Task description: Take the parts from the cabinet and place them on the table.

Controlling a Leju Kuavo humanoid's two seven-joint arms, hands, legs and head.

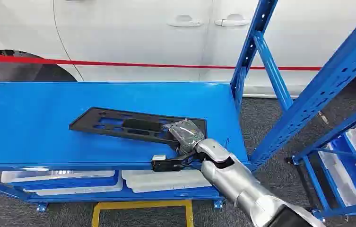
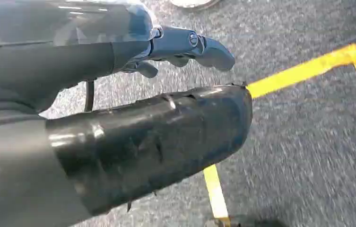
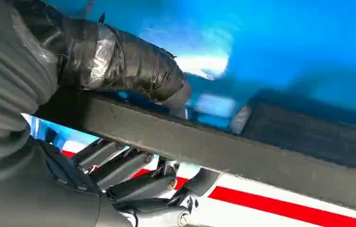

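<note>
We are reaching our silver right arm (image 1: 242, 182) in from the near right, with the right hand (image 1: 186, 135) gripping the near right end of the flat black plastic panel with cut-out slots (image 1: 135, 124). The wrist view is showing the thumb (image 3: 128, 66) lying on one face of the panel's edge (image 3: 242, 151) and the dark fingers (image 3: 133, 177) curling on the other face, so the panel is pinched between them. The panel is lying across the middle of the blue metal shelf (image 1: 34, 123), its right end under our hand. White trays (image 1: 161, 179) are sitting on the level below.

Our left hand (image 2: 180, 47) is hanging over grey carpet (image 2: 317, 142) crossed by yellow tape (image 2: 303, 71), its fingers (image 2: 213, 52) loosely curled and holding nothing.

A white car (image 1: 133, 33) is standing beyond the shelf, behind a red band (image 1: 119, 64).
</note>
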